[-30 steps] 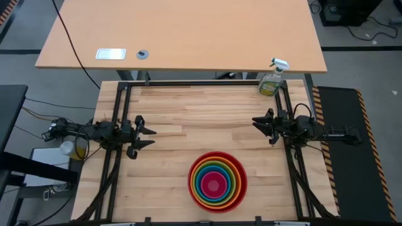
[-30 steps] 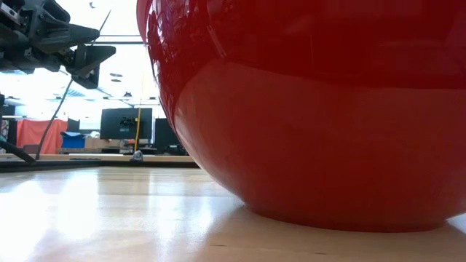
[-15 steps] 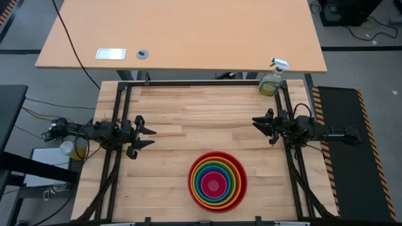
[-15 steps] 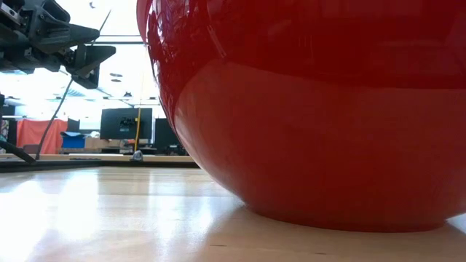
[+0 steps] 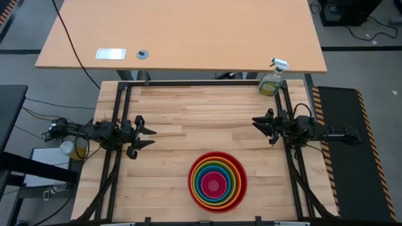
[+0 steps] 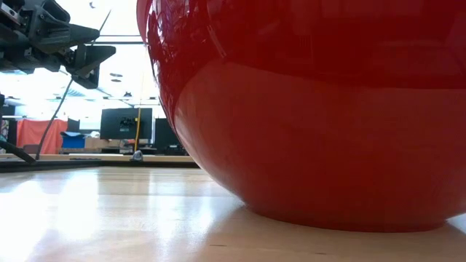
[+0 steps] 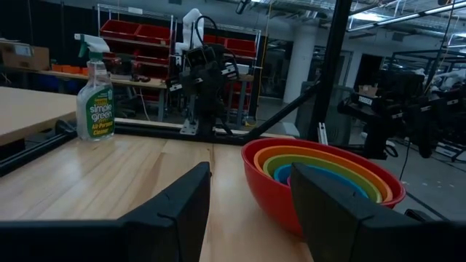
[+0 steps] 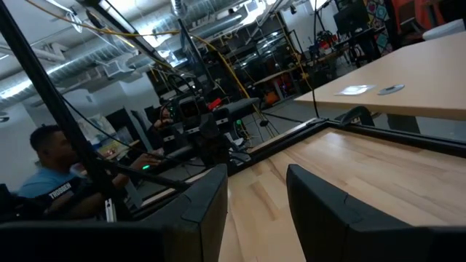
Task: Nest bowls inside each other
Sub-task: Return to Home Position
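Note:
The bowls [image 5: 217, 181] sit nested on the wooden table near its front edge: red outermost, then orange, olive-green, blue, and magenta-pink in the middle. The red bowl [image 6: 313, 109] rests on its base and fills the low view. In the left wrist view the stack [image 7: 320, 178] shows its coloured rims. My left gripper [image 5: 151, 133] stands open at the table's left edge, above the table. My right gripper [image 5: 256, 124] stands open at the right edge, also above the table. Neither is near the bowls.
A green spray bottle [image 5: 271, 80] stands at the table's far right corner. A black frame [image 5: 188, 83] runs along the table's far edge and sides. A second, larger table [image 5: 182, 34] lies beyond. A person [image 8: 54, 171] sits beyond the table in the right wrist view.

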